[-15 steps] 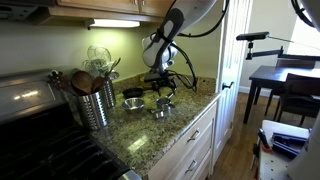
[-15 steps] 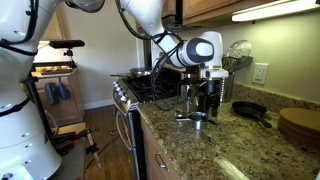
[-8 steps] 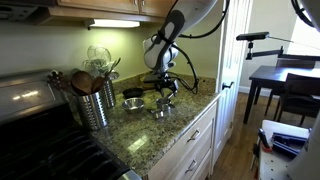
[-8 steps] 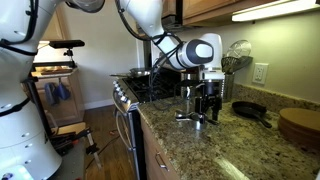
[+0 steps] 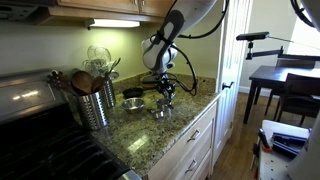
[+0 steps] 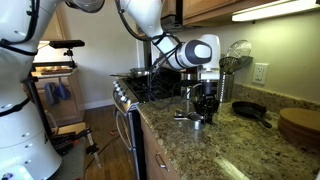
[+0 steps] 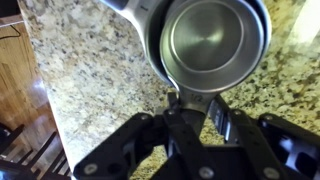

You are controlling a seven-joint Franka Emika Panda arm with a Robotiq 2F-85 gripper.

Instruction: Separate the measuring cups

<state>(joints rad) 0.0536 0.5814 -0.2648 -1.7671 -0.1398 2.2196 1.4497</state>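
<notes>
One pincer (image 7: 195, 112), partly open, closing on measuring cups (image 7: 215, 45)

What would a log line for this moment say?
measuring cups: nested, on countertop | jaws: either side of a cup handle, grip unclear | separation: not yet done
</notes>
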